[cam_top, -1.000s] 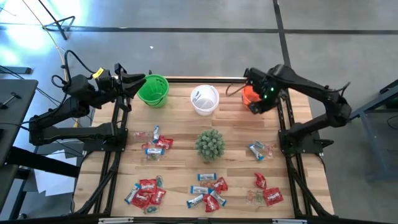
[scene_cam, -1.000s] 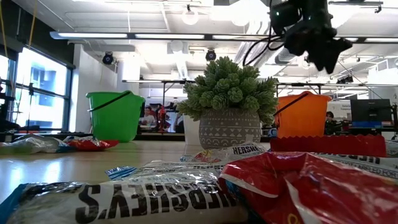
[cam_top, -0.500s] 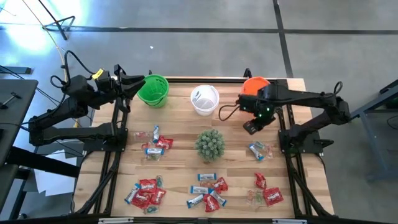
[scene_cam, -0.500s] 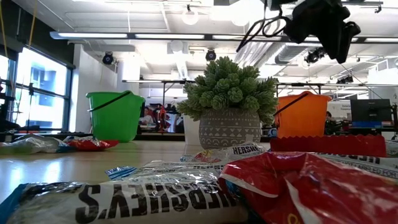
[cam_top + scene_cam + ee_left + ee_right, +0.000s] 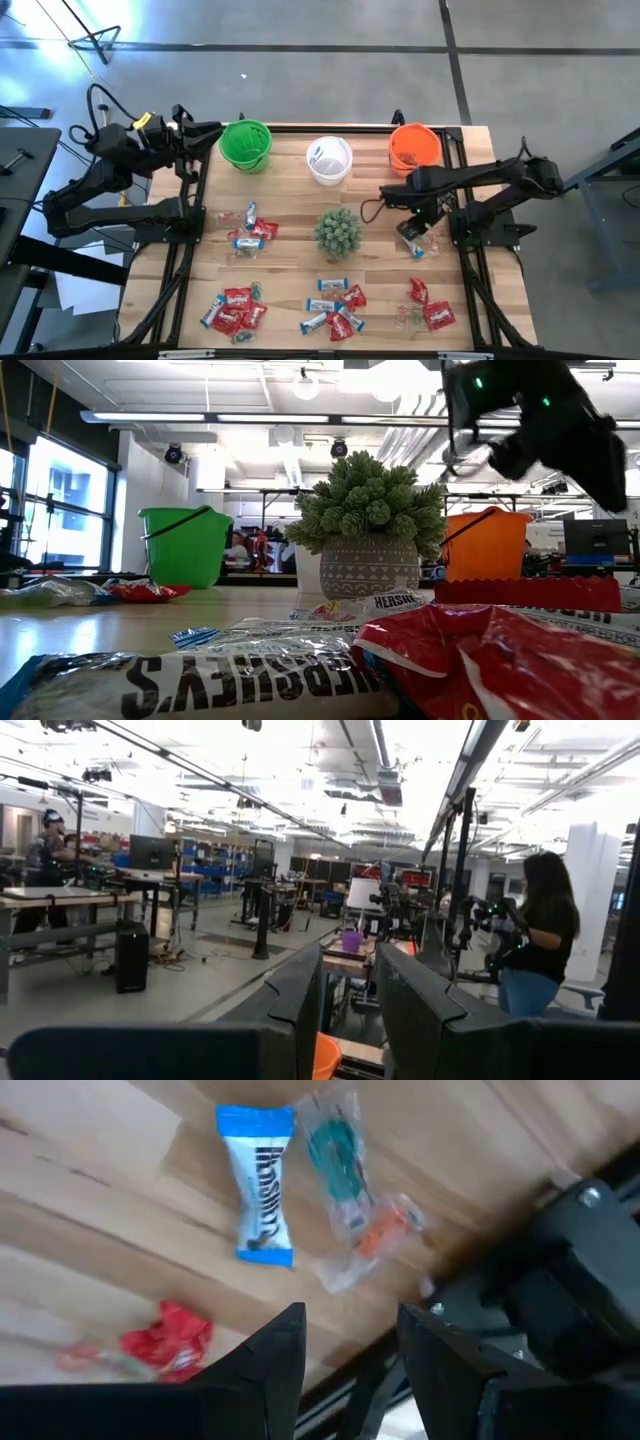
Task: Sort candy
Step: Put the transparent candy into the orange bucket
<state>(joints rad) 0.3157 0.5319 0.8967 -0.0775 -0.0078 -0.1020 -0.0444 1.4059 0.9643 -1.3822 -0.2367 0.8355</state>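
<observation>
Currently the sort is at an early stage, judging by the layout. Most of the candy (image 5: 335, 308) lies loose on the counter (image 5: 290, 205): clusters at lower left, lower centre and lower right of the high view, one group at centre left, and one blue-and-white piece (image 5: 258, 1188) with two clear-wrapped pieces (image 5: 346, 1180) at centre right. The green cup (image 5: 246, 145), white cup (image 5: 329, 159) and orange cup (image 5: 414, 146) stand along the top edge; the white cup shows something inside, but its nature cannot be told.

The right gripper (image 5: 410, 232) hangs over the centre-right pieces, jaws parted and holding nothing. The left gripper (image 5: 215, 127) waits at upper left beside the green cup; its jaws stand slightly apart and empty.

Compared with one second ago, the right arm has swung from over the orange cup down to the centre-right candy. The left arm has drawn slightly back toward the left. The candy has not shifted.
</observation>
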